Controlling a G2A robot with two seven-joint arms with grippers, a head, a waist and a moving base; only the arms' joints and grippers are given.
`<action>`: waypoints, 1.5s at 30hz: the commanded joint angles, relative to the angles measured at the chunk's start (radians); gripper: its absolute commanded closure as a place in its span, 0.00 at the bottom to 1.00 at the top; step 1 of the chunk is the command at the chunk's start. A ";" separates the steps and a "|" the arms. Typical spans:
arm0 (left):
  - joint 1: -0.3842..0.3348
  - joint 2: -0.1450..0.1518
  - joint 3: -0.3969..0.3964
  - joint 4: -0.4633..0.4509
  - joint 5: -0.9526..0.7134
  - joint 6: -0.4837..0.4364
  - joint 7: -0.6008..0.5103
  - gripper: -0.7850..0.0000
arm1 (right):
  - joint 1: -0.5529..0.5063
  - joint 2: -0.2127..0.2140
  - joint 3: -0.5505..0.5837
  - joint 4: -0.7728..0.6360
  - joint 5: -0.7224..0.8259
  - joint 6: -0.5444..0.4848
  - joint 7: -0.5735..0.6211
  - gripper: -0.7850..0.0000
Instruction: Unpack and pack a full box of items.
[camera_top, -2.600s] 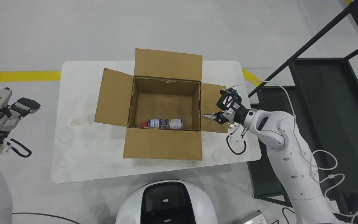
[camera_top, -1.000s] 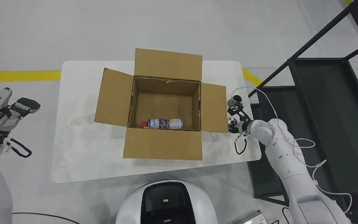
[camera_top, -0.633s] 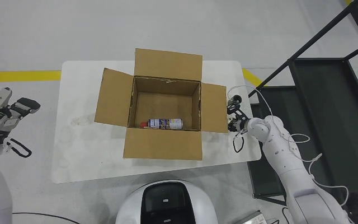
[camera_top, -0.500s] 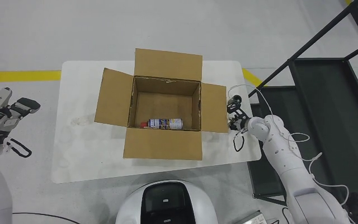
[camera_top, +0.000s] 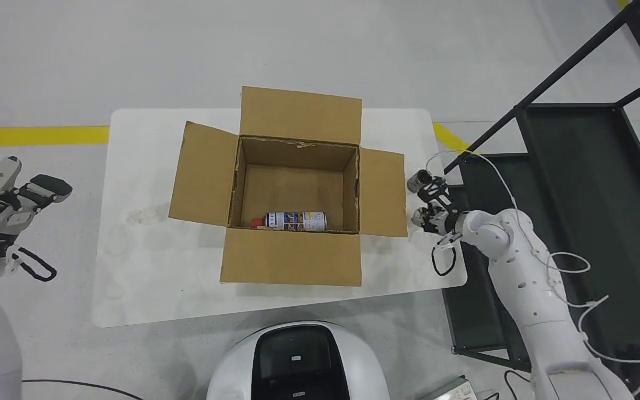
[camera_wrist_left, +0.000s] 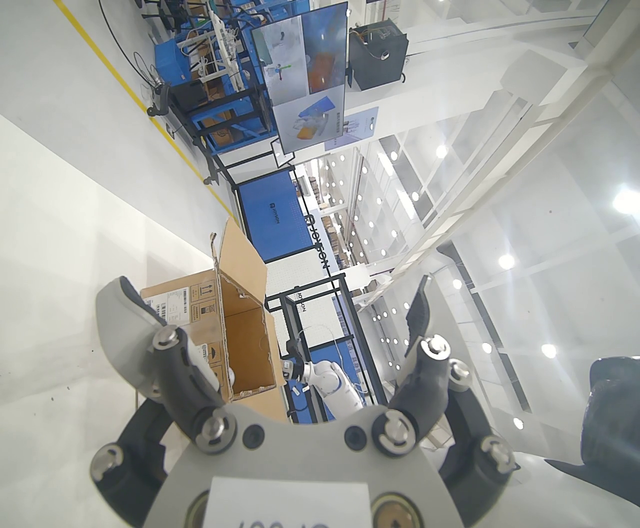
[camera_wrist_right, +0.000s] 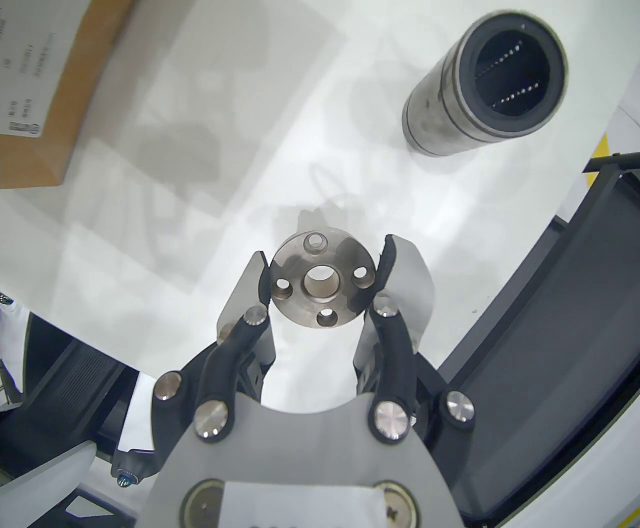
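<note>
White desk (camera_wrist_right: 225, 165) beneath the right pincer (camera_wrist_right: 322, 272), which pinches a metal flange (camera_wrist_right: 345, 295); steel cylinder (camera_wrist_right: 450, 115) ahead of it, cardboard box (camera_wrist_right: 45, 90) beside. Left pincer (camera_wrist_left: 270, 300) spread.

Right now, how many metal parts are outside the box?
2: a flange gripped in the right tool, and a cylindrical bearing on the table near it. Others may be hidden.

The box (camera_top: 298, 190) is matt brown cardboard on a smooth white desk (camera_top: 140, 260), the flange (camera_wrist_right: 318, 284) is brushed steel with a soft sheen, the linear bearing (camera_wrist_right: 450, 115) is dull grey metal with a black bore, and the right pincer (camera_wrist_right: 322, 272) is pale metal with matt black fingers (camera_wrist_right: 395, 345).
</note>
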 joint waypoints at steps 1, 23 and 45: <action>0.000 0.000 0.000 0.000 0.000 0.000 0.000 0.00 | -0.018 0.006 0.029 -0.049 0.024 -0.005 0.003 1.00; 0.000 0.000 0.000 0.000 0.000 0.000 0.000 0.00 | 0.164 -0.005 -0.202 -0.375 0.116 -0.011 0.081 1.00; 0.000 0.000 0.000 0.000 0.000 0.000 0.000 0.00 | 0.319 -0.052 -0.442 -0.267 0.078 0.029 0.078 1.00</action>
